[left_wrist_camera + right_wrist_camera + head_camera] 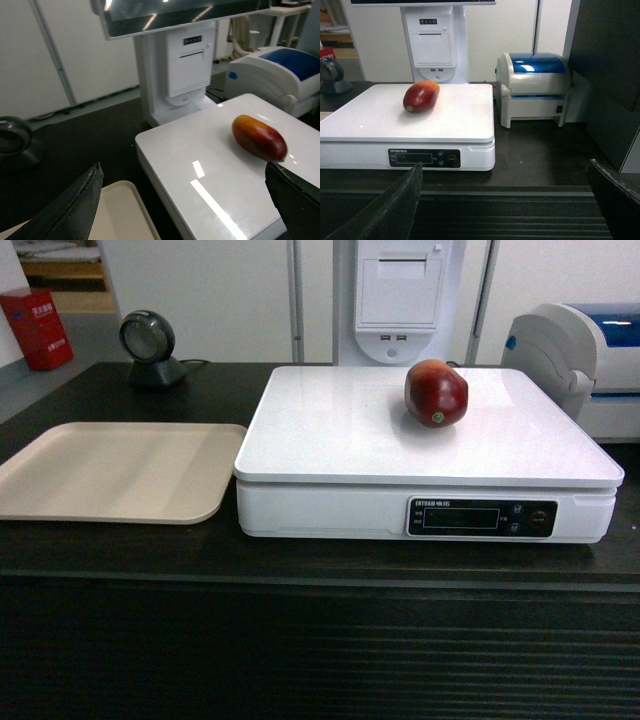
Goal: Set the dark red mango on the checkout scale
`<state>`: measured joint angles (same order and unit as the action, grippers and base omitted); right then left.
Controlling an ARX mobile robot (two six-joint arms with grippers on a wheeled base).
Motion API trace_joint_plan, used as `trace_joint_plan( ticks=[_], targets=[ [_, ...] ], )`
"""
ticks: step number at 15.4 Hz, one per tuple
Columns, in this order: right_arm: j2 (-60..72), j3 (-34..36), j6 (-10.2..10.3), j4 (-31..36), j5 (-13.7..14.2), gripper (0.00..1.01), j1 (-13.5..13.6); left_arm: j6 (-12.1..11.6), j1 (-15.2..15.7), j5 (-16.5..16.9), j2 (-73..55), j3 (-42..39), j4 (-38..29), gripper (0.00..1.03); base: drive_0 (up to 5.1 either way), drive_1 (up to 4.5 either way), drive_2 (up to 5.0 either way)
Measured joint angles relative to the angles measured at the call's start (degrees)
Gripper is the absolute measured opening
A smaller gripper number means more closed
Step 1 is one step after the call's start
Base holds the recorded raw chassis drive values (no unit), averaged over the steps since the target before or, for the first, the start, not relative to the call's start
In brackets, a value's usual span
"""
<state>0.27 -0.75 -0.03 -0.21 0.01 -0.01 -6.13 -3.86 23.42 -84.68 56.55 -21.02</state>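
The dark red mango (436, 393) is seen lying on its side on the scale (330, 435) at the checkout (300, 640), toward the back right of the platform, glossy red with a yellow-orange end. Being oval, it could be set rolling by a knock to the counter. Both the left gripper (185, 200) and right gripper (505, 200) are held wide apart, empty.
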Motion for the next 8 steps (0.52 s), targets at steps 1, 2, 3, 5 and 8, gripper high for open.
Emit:
trace_joint_plan(
  ticks=[1,2,3,5,8],
  targets=[
    [0.0,0.0,0.0,0.0,0.0,0.98,0.0,2.4,1.7,-2.6,2.6,-3.0,-1.3,0.98,0.0,0.00,0.0],
    [0.0,0.0,0.0,0.0,0.0,0.98,0.0,2.9,2.0,-3.1,3.3,-3.5,-1.5,0.98,0.0,0.00,0.0],
    [0.0,0.0,0.0,0.0,0.0,0.98,0.0,4.3,1.6,-11.9,6.3,-6.7,-6.6,0.91,0.0,0.00,0.0],
    [0.0,0.0,0.0,0.0,0.0,0.98,0.0,5.1,0.9,-24.3,16.5,-16.6,-7.9,0.69,0.0,0.00,0.0],
    [0.0,0.0,0.0,0.0,0.0,0.98,0.0,5.8,4.2,-23.9,28.7,-29.2,-8.0,0.35,0.0,0.00,0.0]
  ],
)
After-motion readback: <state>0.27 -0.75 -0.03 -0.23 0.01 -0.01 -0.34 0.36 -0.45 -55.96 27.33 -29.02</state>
